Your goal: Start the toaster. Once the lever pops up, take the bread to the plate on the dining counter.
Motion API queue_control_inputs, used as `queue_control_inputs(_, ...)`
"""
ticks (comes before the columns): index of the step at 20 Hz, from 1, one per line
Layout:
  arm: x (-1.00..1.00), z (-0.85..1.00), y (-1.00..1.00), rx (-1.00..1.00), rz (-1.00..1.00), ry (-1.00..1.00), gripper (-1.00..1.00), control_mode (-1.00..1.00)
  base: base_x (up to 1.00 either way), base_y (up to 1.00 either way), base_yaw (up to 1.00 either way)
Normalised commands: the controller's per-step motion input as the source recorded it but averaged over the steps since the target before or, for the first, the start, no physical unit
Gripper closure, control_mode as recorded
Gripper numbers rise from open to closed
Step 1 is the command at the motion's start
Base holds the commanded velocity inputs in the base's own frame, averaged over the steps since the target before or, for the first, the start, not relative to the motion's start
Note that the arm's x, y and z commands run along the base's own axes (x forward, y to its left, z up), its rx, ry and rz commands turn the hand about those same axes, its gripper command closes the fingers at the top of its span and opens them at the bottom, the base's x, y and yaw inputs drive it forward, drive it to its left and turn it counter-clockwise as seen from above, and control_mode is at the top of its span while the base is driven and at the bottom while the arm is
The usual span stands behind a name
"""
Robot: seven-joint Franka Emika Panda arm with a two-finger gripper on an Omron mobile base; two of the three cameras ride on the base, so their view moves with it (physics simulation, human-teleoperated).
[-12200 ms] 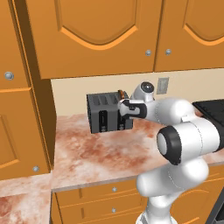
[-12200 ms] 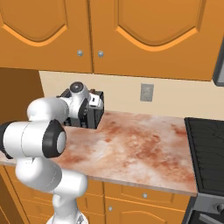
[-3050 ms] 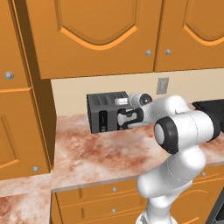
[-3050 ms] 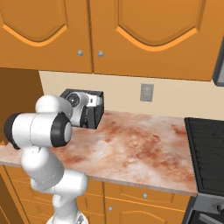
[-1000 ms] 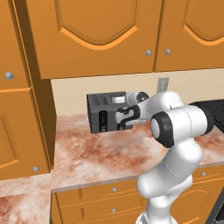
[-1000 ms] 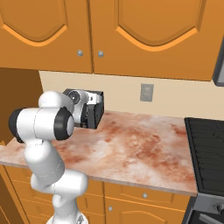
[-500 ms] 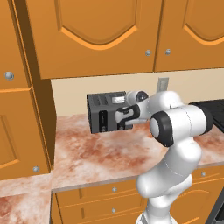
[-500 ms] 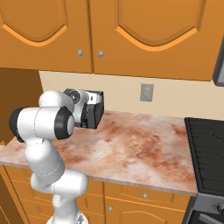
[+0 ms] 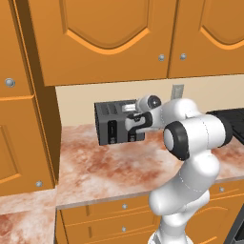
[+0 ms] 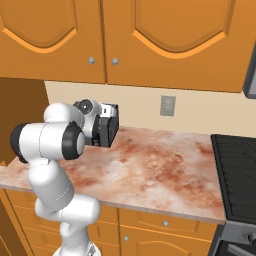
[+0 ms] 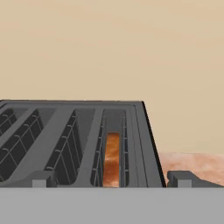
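Observation:
The dark grey toaster (image 9: 113, 125) stands at the back of the kitchen counter against the wall, and also appears in the right base view (image 10: 110, 129). My gripper (image 9: 133, 127) hovers close at its right front end. From the hand camera I look down into the toaster's slots (image 11: 65, 144). The bread (image 11: 112, 162), a brown slice, sits low in the rightmost slot. My gripper (image 11: 111, 180) is open, its two tips wide apart and empty, level with the toaster's near rim. The plate and the dining counter are out of view.
The marbled kitchen counter (image 9: 109, 167) stretches in front of the toaster. Orange upper cabinets (image 9: 109, 43) hang low overhead, and a tall cabinet (image 9: 19, 124) bounds the left. A wall outlet (image 10: 167, 105) and a black stove (image 10: 237, 165) lie to the right.
My hand has tilted and risen slightly in the last second. Compared with the oldest frames, my hand sits slightly further left and closer against the toaster's front.

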Motion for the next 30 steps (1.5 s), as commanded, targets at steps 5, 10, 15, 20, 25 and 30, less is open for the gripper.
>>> queue_control_inputs(5,0.03,0.0,0.0,0.0,0.0,0.0,-1.0,-1.0,0.0,0.0,0.0)
queue_control_inputs(10,0.0,0.0,0.0,0.0,0.0,0.0,-1.0,-1.0,0.0,0.0,0.0)
queue_control_inputs(15,0.0,0.0,0.0,0.0,0.0,0.0,-1.0,-1.0,0.0,0.0,0.0)
queue_control_inputs(20,0.0,0.0,0.0,0.0,0.0,0.0,-1.0,-1.0,0.0,0.0,0.0)
queue_control_inputs(25,0.0,0.0,0.0,0.0,0.0,0.0,-1.0,-1.0,0.0,0.0,0.0)
queue_control_inputs(30,0.0,0.0,0.0,0.0,0.0,0.0,-1.0,-1.0,0.0,0.0,0.0)
